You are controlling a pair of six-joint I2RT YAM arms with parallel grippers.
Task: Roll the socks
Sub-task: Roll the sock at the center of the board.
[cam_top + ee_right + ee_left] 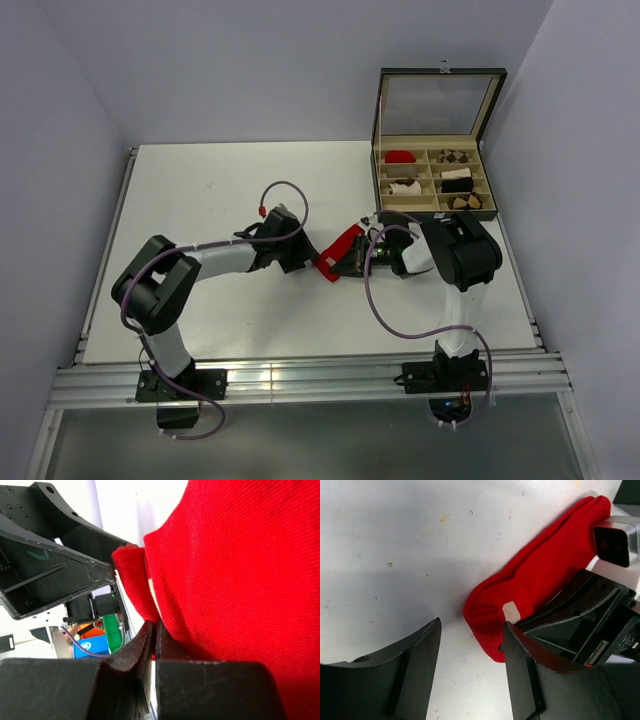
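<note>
Socks come to us one at a time here: the red sock (338,252) lies flat on the table (200,190) between our two arms, running diagonally. Its end with the white patch (510,612) is folded over toward the left gripper (471,630). That gripper stands about half open with nothing between its jaws, and one of its fingers sits just beside the folded end. Our right gripper (154,625) is closed tight with the fabric draped against it. We cannot tell whether a thin layer is pinched there.

We judge the roll barely begun. To do it well, we should pin the long part flat with the right, take the folded end squarely across its whole width with the left, and turn it over snugly so the roll does not skew.

Counting, we see one loose sock, the red one, and no cream sock on the table. In the open box (437,213) we make out five bundles, small at this size: one red, one pale with brown, two brown-patterned and one black-and-white.
</note>
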